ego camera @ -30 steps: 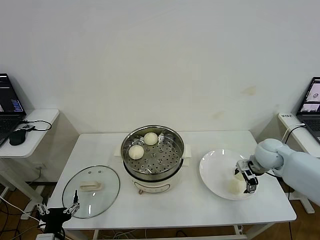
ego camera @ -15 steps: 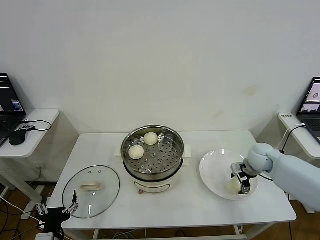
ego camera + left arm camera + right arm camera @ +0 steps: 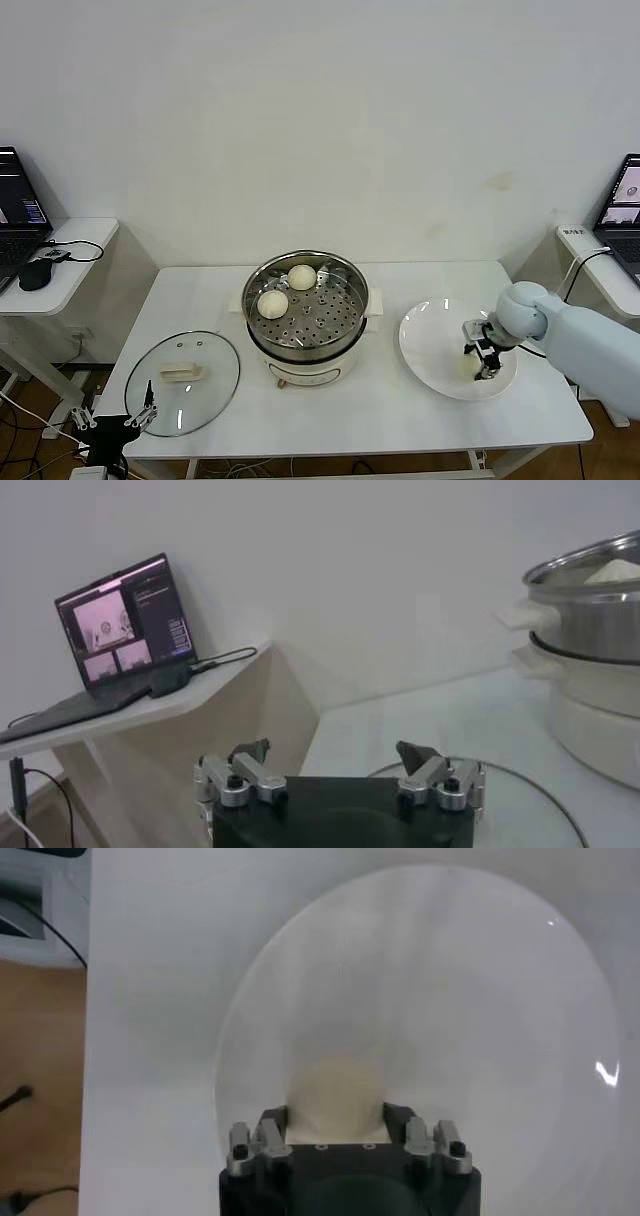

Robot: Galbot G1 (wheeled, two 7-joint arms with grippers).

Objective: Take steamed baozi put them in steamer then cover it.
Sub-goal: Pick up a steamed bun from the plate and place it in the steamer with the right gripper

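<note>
The head camera sits up high and looks forward and down at the whole white table (image 3: 400, 410), from far back, with a wall behind. The left wrist camera is low, by the table's front left edge, and looks sideways across it, past the left gripper (image 3: 340, 765), to the steamer (image 3: 590, 610) and a laptop (image 3: 125, 625). The right wrist camera is very close and looks straight down on the white plate (image 3: 480, 978). The head view also shows the steamer (image 3: 305, 300), laptop (image 3: 20, 205) and plate (image 3: 430, 340).

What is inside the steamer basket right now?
Two baozi sit on the perforated floor of the steamer, toward its left and back. The near rim hides a strip of floor. The cover lies beside it.
</note>
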